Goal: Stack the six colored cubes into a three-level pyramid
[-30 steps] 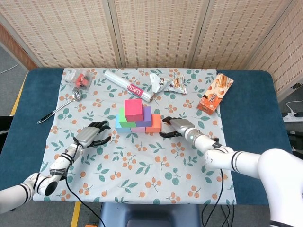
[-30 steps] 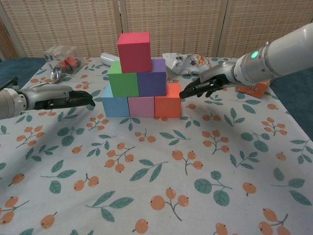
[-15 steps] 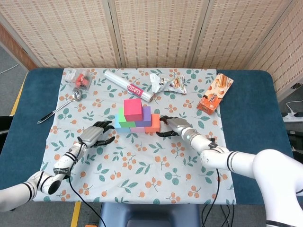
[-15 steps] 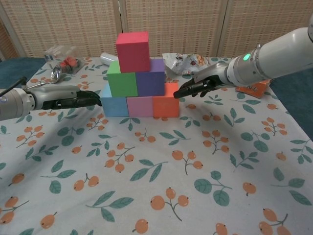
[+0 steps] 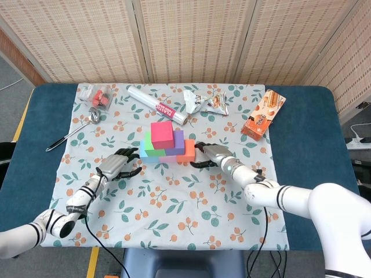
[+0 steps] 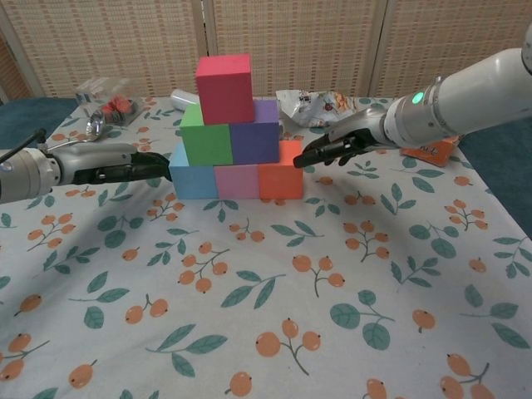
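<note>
Landmark: the cube pyramid (image 6: 233, 129), standing mid-tablecloth (image 5: 174, 202), complete in three levels. Near side of the pyramid: only bare printed cloth down to the near table edge, the widest open room in either view.

Bottom row: light blue cube (image 6: 192, 178) left, pink cube (image 6: 237, 180) middle, orange cube (image 6: 281, 175) right. Second row: green cube (image 6: 207, 139) and purple cube (image 6: 255, 137). Top: red cube (image 6: 224, 88), set toward the green side.

Left hand (image 6: 104, 162) lies flat just left of the pyramid, fingers extended and close together, holding nothing; fingertips at the light blue cube's side, contact probable but hard to confirm. Right hand (image 6: 345, 143) just right of the pyramid, fingers stretched toward the orange cube's upper right edge, tips at or touching it, holding nothing.

The chest view shows the stacking heights and the fingertip-to-cube gaps side-on; the head view flattens the levels and nearly hides the pink cube, but shows both arms angling in from the near corners, the left hand (image 5: 117, 165) and right hand (image 5: 215, 155) flanking the base.

Far side of the pyramid, fully seen only in the head view: a plastic wrap roll (image 5: 158, 105) right behind it, a crumpled snack wrapper (image 5: 204, 102) behind-right, an orange snack box (image 5: 264, 113) farther right near the cloth edge, a clear packet (image 5: 97, 95) with red contents far-left, a metal ladle (image 5: 74, 130) left, handle off the cloth onto the blue table (image 5: 35, 145).
</note>
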You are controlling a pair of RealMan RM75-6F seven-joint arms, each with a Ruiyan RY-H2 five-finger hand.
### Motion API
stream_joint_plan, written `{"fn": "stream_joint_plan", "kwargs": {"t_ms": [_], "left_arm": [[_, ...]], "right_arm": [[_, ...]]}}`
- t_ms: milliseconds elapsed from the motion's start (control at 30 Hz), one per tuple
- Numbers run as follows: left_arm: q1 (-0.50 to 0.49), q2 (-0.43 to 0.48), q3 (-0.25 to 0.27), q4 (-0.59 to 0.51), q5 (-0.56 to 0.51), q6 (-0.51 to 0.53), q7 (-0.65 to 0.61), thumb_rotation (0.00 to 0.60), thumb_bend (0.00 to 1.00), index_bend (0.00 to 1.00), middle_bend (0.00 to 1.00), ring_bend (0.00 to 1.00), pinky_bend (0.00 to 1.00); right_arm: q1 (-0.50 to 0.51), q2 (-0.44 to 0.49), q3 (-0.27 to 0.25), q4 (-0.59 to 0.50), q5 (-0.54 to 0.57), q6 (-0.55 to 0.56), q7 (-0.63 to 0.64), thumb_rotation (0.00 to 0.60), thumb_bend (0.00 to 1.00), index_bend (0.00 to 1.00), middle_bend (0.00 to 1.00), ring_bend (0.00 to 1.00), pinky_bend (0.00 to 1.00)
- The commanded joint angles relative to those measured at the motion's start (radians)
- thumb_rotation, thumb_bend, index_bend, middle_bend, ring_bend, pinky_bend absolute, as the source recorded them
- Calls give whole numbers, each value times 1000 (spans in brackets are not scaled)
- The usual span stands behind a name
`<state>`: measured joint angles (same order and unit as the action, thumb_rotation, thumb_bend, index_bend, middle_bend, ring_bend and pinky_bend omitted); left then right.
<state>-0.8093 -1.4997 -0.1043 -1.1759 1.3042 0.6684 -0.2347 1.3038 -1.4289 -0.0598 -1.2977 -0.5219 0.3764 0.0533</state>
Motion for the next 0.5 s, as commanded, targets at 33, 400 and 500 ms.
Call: {"fn": "stream_joint_plan", "kwargs": {"t_ms": [33, 400, 500], "left_arm": [[8, 10, -2, -5, -7, 7, -2, 1, 298, 167, 0, 0, 48], [77, 120, -4, -106, -21, 98, 4, 3, 302, 161, 0, 0, 47], [131, 193, -3, -168, -24, 188, 35, 55, 301, 158, 0, 0, 48]], "right_arm": [[-7, 17, -3, -17, -3, 10, -1, 214, 436, 153, 0, 0, 0], [-105, 175, 22, -183, -86, 133, 13, 217, 436, 109, 0, 0, 0], [-188, 272, 32, -289, -168, 254, 25, 241, 436, 97, 0, 0, 0]]}}
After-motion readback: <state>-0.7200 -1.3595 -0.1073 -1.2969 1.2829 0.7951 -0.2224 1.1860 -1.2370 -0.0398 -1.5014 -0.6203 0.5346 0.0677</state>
